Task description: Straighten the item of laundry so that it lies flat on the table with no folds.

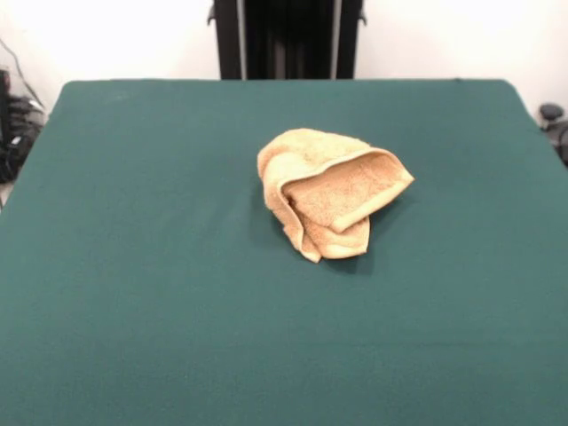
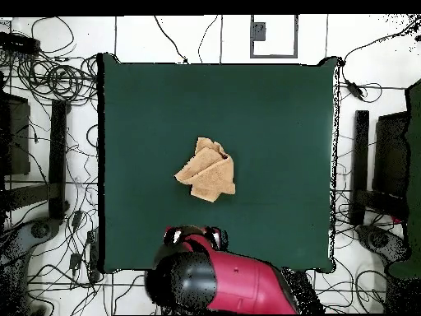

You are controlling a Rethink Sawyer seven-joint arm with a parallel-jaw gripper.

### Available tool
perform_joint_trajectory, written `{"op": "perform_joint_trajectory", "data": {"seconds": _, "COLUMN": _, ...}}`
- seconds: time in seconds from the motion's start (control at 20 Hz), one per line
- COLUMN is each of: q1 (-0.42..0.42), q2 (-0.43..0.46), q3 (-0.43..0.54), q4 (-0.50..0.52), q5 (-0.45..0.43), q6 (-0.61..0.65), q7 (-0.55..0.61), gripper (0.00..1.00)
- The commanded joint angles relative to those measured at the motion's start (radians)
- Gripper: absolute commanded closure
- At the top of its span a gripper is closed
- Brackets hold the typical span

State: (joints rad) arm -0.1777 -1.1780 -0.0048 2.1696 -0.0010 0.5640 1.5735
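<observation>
The dark green cloth-covered table (image 2: 271, 123) carried the crumpled tan-orange terry towel (image 2: 208, 170) near frame centre in the overhead view, directly above the drawn-back red arm (image 2: 222, 284); the tool was open.

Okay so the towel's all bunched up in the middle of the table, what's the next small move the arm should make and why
Probably bring the arm out from the table's edge to above the towel. The towel is crumpled into overlapping folds near the table's middle, and the arm sits drawn back at its base, touching nothing. A protruding corner looks like the easiest grasp.
</observation>
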Motion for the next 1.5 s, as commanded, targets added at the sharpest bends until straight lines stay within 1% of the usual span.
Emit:
{"op": "perform_joint_trajectory", "data": {"seconds": 0.05, "q1": -0.085, "q2": 0.148, "q3": 0.130, "q4": -0.029, "q5": -0.021, "q6": -0.056, "q7": -0.022, "gripper": 0.00}}
{"op": "perform_joint_trajectory", "data": {"seconds": 0.25, "q1": -0.133, "q2": 0.172, "q3": 0.155, "q4": -0.063, "q5": -0.053, "q6": -0.040, "q7": -0.062, "gripper": 0.00}}
{"op": "perform_joint_trajectory", "data": {"seconds": 0.35, "q1": -0.158, "q2": 0.198, "q3": 0.172, "q4": -0.090, "q5": -0.066, "q6": -0.030, "q7": -0.085, "gripper": 0.00}}
{"op": "perform_joint_trajectory", "data": {"seconds": 0.5, "q1": -0.184, "q2": 0.234, "q3": 0.195, "q4": -0.117, "q5": -0.081, "q6": -0.009, "q7": -0.088, "gripper": 0.00}}
{"op": "perform_joint_trajectory", "data": {"seconds": 0.6, "q1": -0.202, "q2": 0.267, "q3": 0.214, "q4": -0.124, "q5": -0.089, "q6": -0.022, "q7": -0.086, "gripper": 0.00}}
{"op": "perform_joint_trajectory", "data": {"seconds": 0.85, "q1": -0.242, "q2": 0.363, "q3": 0.251, "q4": -0.138, "q5": -0.141, "q6": -0.131, "q7": -0.073, "gripper": 0.00}}
{"op": "perform_joint_trajectory", "data": {"seconds": 1.0, "q1": -0.268, "q2": 0.415, "q3": 0.278, "q4": -0.160, "q5": -0.168, "q6": -0.151, "q7": -0.070, "gripper": 0.00}}
{"op": "perform_joint_trajectory", "data": {"seconds": 1.15, "q1": -0.284, "q2": 0.448, "q3": 0.298, "q4": -0.169, "q5": -0.195, "q6": -0.178, "q7": -0.056, "gripper": 0.00}}
{"op": "perform_joint_trajectory", "data": {"seconds": 1.5, "q1": -0.297, "q2": 0.562, "q3": 0.337, "q4": -0.215, "q5": -0.257, "q6": -0.264, "q7": -0.019, "gripper": 0.00}}
